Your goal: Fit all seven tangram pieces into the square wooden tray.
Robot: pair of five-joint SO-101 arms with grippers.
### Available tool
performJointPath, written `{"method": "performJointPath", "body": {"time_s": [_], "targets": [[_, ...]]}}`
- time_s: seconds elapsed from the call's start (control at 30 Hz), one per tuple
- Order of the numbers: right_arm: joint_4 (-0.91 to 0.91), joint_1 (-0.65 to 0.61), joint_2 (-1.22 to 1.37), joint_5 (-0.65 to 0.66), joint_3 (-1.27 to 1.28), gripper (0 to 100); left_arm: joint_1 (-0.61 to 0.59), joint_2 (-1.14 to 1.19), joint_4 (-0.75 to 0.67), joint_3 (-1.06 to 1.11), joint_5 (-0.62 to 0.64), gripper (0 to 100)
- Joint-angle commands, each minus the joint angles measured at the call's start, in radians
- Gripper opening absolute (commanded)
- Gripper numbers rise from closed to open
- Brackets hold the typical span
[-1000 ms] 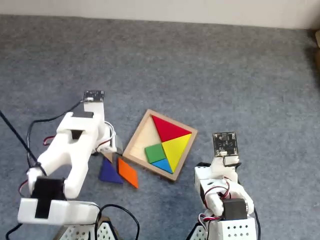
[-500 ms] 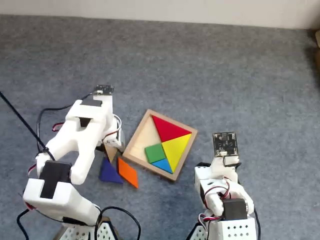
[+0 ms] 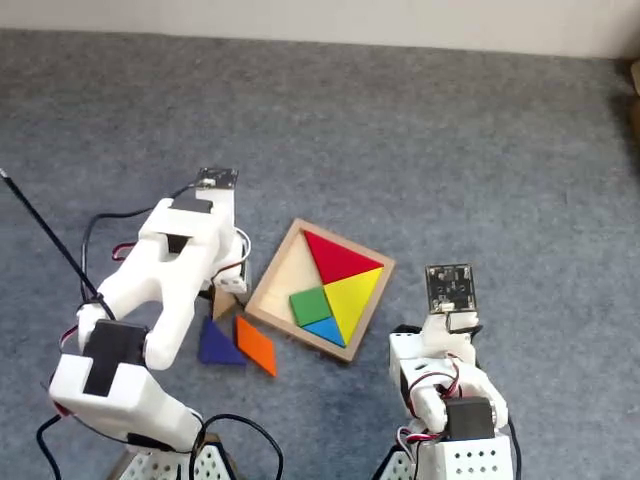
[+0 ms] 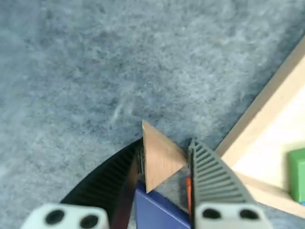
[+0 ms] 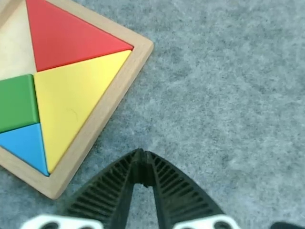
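The square wooden tray [image 3: 270, 275] lies mid-table and holds a red triangle [image 3: 337, 257], a yellow triangle [image 3: 358, 297], a green square [image 3: 308, 303] and a small blue triangle [image 3: 324, 329]. Its left part is bare wood. My left gripper [image 4: 164, 164] is closing on a plain wooden triangle [image 4: 159, 155], just left of the tray's edge [image 4: 267, 107]. Below it on the carpet lie a dark blue triangle [image 3: 216, 343] and an orange parallelogram [image 3: 256, 344]. My right gripper [image 5: 142, 167] is shut and holds nothing, hovering over the carpet off the tray's right corner [image 5: 143, 45].
Grey carpet covers the whole table. A pale wall strip runs along the far edge. Both arm bases [image 3: 455, 450] stand at the near edge. A black cable [image 3: 45, 255] trails at the left.
My left arm has swung right and forward toward the tray, closing on the wooden triangle on the carpet. The right arm has kept still.
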Motion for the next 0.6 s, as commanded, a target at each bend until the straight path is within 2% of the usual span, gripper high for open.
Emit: {"method": "performJointPath", "body": {"time_s": [0.0,0.23,0.43,0.57], "targets": [[0.007,0.018,-0.007,-0.003,0.105,0.4,-0.012,0.004,-0.005,-0.024,-0.049,6],[0.007,0.018,-0.007,-0.003,0.105,0.4,-0.005,-0.062,-0.003,-0.031,-0.066,5],[0.007,0.018,-0.007,-0.003,0.105,0.4,0.064,-0.245,-0.002,-0.027,-0.061,5],[0.007,0.018,-0.007,-0.003,0.105,0.4,0.124,-0.278,-0.003,-0.051,-0.058,5]]}}
